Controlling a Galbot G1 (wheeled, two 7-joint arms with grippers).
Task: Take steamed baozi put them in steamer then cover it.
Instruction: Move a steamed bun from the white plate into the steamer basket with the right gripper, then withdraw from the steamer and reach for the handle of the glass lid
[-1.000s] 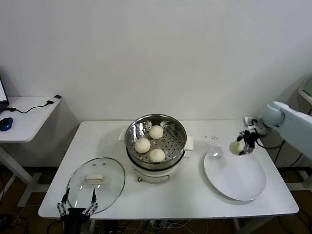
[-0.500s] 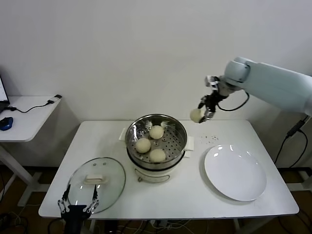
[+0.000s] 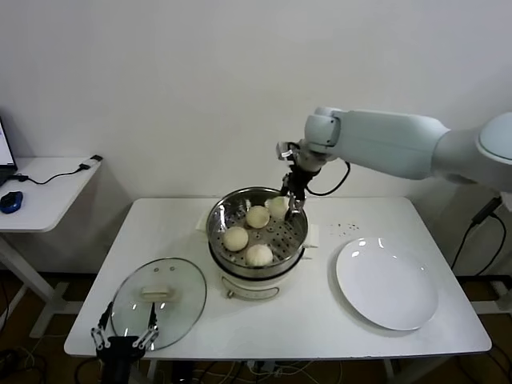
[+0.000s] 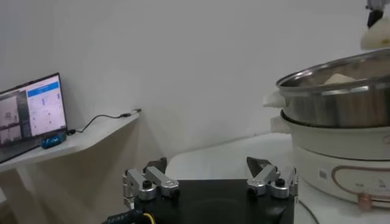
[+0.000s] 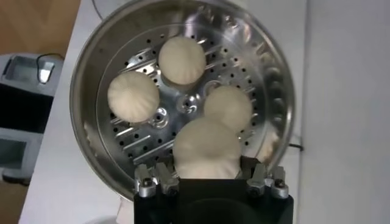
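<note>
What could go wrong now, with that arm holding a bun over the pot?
The right gripper holds the fourth baozi above the steamer, close to its far rim. Released there, it might hit the rim and roll onto the table. Three baozi already fill much of the tray, so it could land on one and sit crooked. The cover lies by the waiting left gripper; a bun riding high might keep it from seating.

steamer [image 3: 257, 232]: table centre | cover [image 3: 158, 302]: front-left | plate [image 3: 386, 282]: right
</note>
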